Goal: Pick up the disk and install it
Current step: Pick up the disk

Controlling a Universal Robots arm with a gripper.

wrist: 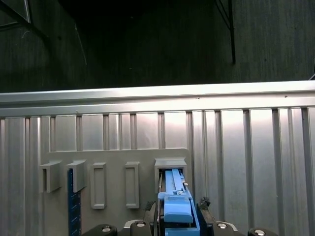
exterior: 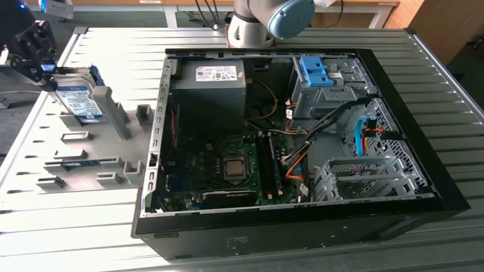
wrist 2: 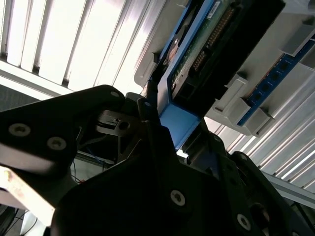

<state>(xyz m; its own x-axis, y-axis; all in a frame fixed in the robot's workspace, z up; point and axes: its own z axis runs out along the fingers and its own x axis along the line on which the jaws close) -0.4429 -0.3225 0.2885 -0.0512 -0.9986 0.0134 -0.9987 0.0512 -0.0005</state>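
**Grasp at the holder.** The hand (exterior: pixel 51 78) is clamping the upper end of the disk (exterior: pixel 79 101). The disk is standing on edge in a slot of the grey holder (exterior: pixel 90 170), outside the open computer case (exterior: pixel 302 238), just beside the case's wall at the exterior view's left. In the first wrist view the fingers (wrist: pixel 203 216) are flanking the blue carrier frame (wrist: pixel 176 204). The lift is probably best made straight along the slot, keeping the disk untilted so the frame is not binding against the slot walls. The disk is showing a flat silver body, a white-and-blue label and blue plastic edging.
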